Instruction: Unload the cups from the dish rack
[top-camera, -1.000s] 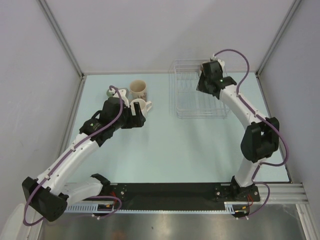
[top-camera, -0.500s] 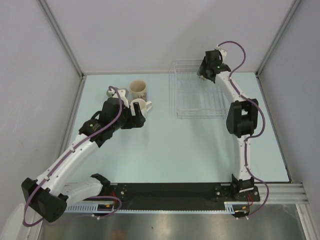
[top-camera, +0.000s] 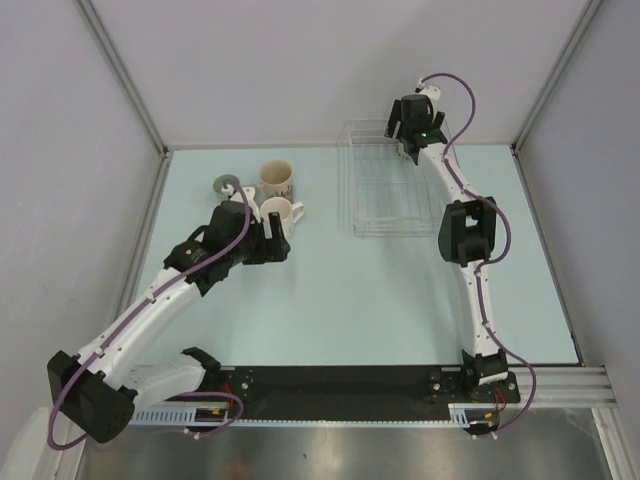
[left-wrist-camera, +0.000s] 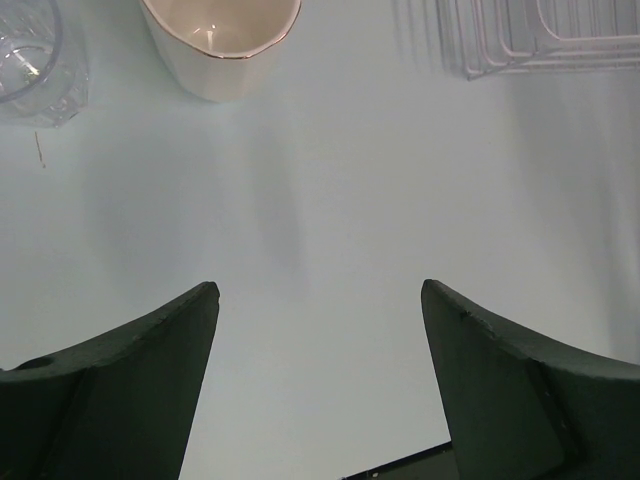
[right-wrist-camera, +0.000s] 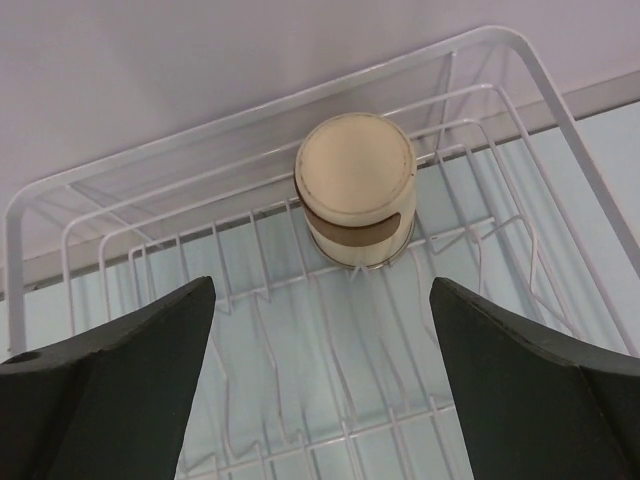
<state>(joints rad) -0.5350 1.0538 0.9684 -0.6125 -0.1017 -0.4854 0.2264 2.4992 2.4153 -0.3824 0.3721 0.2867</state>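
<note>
One tan cup (right-wrist-camera: 355, 190) stands inverted in the dish rack (right-wrist-camera: 330, 400), upper centre of the right-wrist view, before the wide-open, empty right claw (right-wrist-camera: 320, 320). Three cups (top-camera: 277, 180) sit on the surface (top-camera: 330, 300) at upper left of the overhead view, near the open, empty left claw (left-wrist-camera: 315, 300); one removal appears outstanding.

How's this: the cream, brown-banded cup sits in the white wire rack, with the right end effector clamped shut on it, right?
Not clamped: the right wrist view shows the right end effector open, clear of the cream cup in the wire rack.
</note>
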